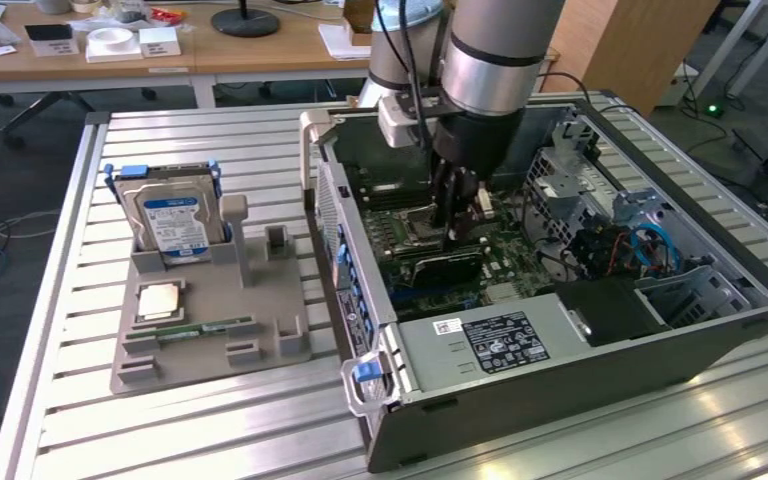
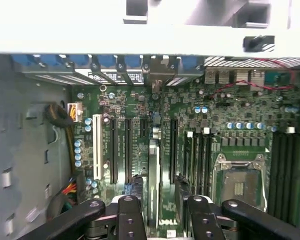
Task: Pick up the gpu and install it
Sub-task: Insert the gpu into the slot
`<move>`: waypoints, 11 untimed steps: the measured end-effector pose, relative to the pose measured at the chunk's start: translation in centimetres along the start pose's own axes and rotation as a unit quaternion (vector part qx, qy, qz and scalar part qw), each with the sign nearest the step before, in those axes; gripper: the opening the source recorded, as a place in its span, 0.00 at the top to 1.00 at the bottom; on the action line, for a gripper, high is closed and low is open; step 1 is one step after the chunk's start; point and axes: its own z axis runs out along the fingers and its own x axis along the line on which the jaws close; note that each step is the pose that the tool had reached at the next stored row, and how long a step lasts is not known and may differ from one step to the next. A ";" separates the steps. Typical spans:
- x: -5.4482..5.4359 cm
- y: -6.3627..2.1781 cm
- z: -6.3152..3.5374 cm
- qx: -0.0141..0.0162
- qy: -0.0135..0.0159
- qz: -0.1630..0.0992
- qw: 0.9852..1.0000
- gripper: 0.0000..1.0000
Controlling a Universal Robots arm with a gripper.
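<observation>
I work in a lab or office workroom: an open computer case (image 1: pixel 544 300) lies on a slatted metal bench (image 1: pixel 197 420), and beyond that case stand wooden desks (image 1: pixel 157 55) and rolling office chair legs (image 1: pixel 51 105).

Even, bright room light falls from above in the exterior view. The slatted tabletop (image 1: pixel 184 420) shines with pale glare, strongest toward the exterior view's right. The case (image 1: pixel 558 350) interior sits in shadow. In the wrist view a washed-out white band crosses the case wall (image 2: pixel 150 25), the motherboard (image 2: pixel 190 130) is dimmer and slightly soft, and the near fingers (image 2: pixel 130 220) blur.
</observation>
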 end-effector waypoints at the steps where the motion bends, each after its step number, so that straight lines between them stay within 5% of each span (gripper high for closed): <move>1: 0.0 -0.01 -0.38 0.000 0.000 0.000 1.000 0.61; 7: 0.0 -0.05 -2.23 0.000 0.000 0.000 1.000 0.61; 8: -0.1 -0.10 -4.15 0.000 0.000 0.000 1.000 0.61; 11: -0.1 -0.10 -4.15 0.000 0.000 0.000 1.000 0.61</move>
